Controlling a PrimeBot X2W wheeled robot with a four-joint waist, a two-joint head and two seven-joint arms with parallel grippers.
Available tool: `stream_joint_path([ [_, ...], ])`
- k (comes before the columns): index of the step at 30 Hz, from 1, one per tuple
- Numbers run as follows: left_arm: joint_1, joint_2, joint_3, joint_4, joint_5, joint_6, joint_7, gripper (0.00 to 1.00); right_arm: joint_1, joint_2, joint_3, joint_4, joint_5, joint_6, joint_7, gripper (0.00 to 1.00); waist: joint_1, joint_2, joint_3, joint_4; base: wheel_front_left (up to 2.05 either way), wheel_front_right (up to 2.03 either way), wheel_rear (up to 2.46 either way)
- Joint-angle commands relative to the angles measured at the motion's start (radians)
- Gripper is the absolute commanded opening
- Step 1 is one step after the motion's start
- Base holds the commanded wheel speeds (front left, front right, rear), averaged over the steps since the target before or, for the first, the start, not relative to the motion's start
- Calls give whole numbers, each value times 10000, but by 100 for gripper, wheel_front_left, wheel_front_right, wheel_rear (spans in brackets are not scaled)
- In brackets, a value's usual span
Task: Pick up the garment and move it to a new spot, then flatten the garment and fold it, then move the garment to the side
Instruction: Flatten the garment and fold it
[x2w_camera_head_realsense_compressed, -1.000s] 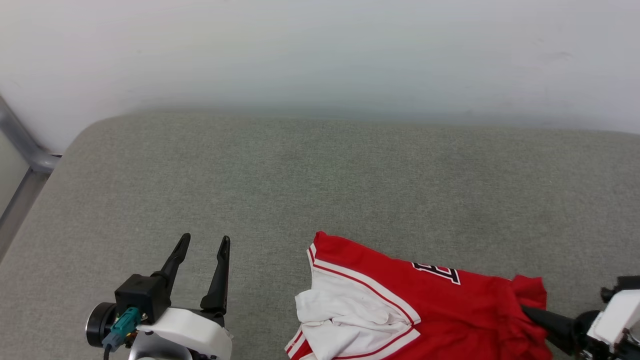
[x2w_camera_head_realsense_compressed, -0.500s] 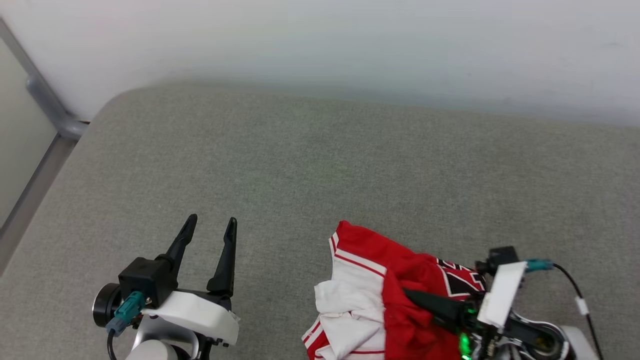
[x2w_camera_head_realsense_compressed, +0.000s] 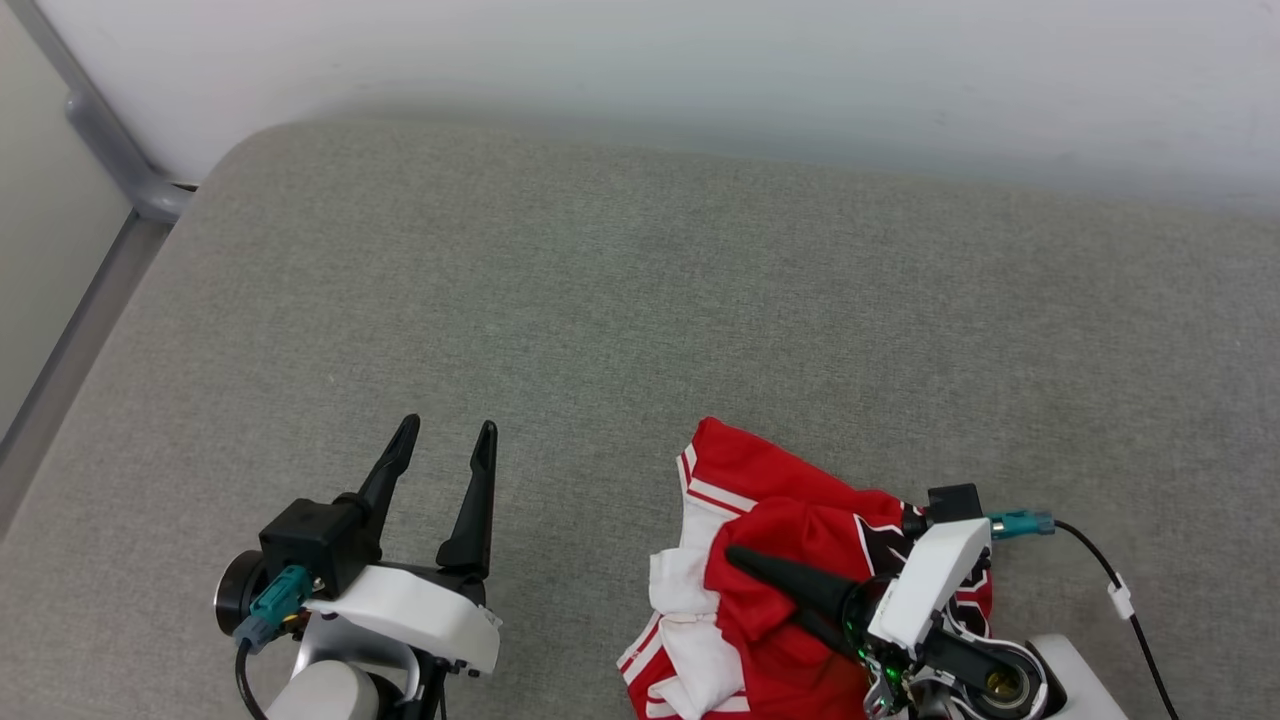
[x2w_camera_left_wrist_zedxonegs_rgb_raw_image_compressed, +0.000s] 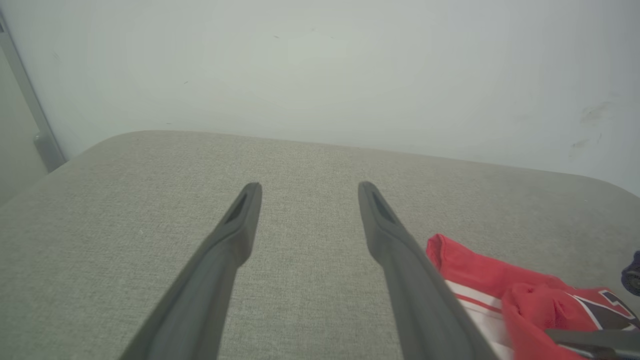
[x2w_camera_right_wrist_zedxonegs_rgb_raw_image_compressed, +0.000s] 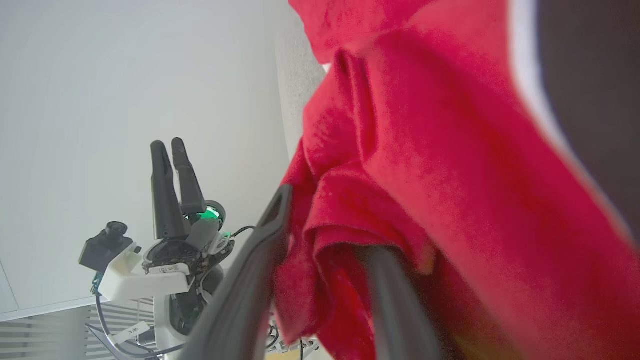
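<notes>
The garment (x2w_camera_head_realsense_compressed: 800, 520) lies on the cushion (x2w_camera_head_realsense_compressed: 600, 300), right of the left gripper (x2w_camera_head_realsense_compressed: 447, 428), under the right gripper (x2w_camera_head_realsense_compressed: 760, 582). A wall (x2w_camera_head_realsense_compressed: 700, 60) stands behind.

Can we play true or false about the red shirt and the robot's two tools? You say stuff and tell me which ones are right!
1. The shirt is red and white. True.
2. The shirt lies flat and smooth. False: it is bunched up.
3. The left tool is open. True.
4. The left tool touches the shirt. False: it is apart from it, over the bare cushion.
5. Red cloth lies between the fingers of the right tool. True.
6. The cushion is blue. False: it is grey.
</notes>
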Motion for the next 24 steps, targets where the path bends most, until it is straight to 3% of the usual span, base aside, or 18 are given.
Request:
stream_joint_path([
  [1,-84,-21,62,70,30,-59,-43,100,-165,-18,88,-68,22,-1,-203,100,-1,0,-5,-61,0,0,0],
  [5,-84,-38,116,152,95,-113,-68,100,-274,-13,399,-508,-318,-1,-725,100,-1,0,-46,-259,0,0,0],
  [11,-20,-9,156,215,168,-126,-77,100,-430,-165,1085,-1374,-1967,-1,-1698,100,-1,0,-213,-614,0,0,0],
  [15,82,-10,140,256,163,-135,-79,100,-343,-607,1492,-1843,-3464,-1,-2161,100,-1,0,-393,-814,0,0,0],
  [24,367,121,126,188,118,-1,11,100,426,-1305,685,-2730,-6352,-1,-2802,100,-1,0,-824,-1165,0,0,0],
])
